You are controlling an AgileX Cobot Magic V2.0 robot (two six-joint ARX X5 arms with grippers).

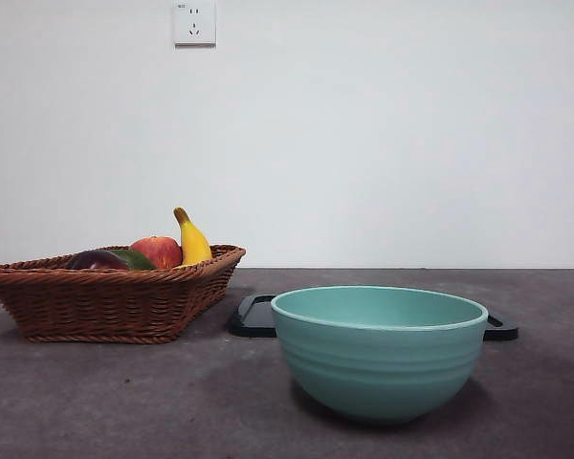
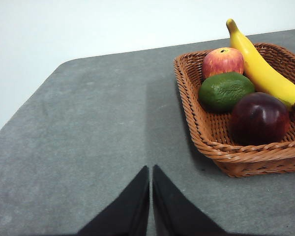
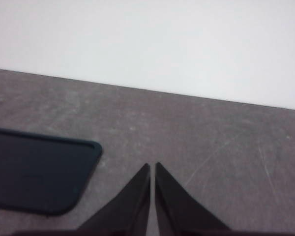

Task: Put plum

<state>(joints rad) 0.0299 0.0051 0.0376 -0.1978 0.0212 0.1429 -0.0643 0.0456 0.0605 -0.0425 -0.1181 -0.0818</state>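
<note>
Front view: no arm shows in it; the wicker basket (image 1: 105, 296) serves as the landmark for every place below.
Basket: brown woven wicker, low-walled, standing on the grey table (image 1: 124, 402).
Plum: the plum (image 2: 259, 118) lies inside the basket, against the wall nearest the left wrist camera; dark maroon, smooth and glossy. From the front only its top (image 1: 96, 259) rises above the basket rim.
Green fruit: a dark green fruit (image 2: 225, 91) sits in the basket just beside the plum, and the two seem to touch.
Apple: a red-yellow apple (image 2: 223, 61) sits in the basket behind the green fruit, farther from the plum.
Banana: a yellow banana (image 2: 263, 71) lies along the basket's inside, next to the apple and reaching down to the plum, its stem end poking above the rim.
Bowl: a teal bowl (image 1: 378, 354) stands on the table outside the basket, well apart from it, nearer the front camera.
Tray: a flat black tray (image 1: 253, 316) lies on the table behind the bowl, close to the basket's corner.
Left gripper: the left gripper (image 2: 151, 173) hangs over bare table outside the basket, clear of its wall, jaws pressed nearly together and holding nothing.
Right gripper: the right gripper (image 3: 152, 169) is over bare table with a corner of the tray near it, the basket out of its view; jaws pressed nearly together, nothing between them.
</note>
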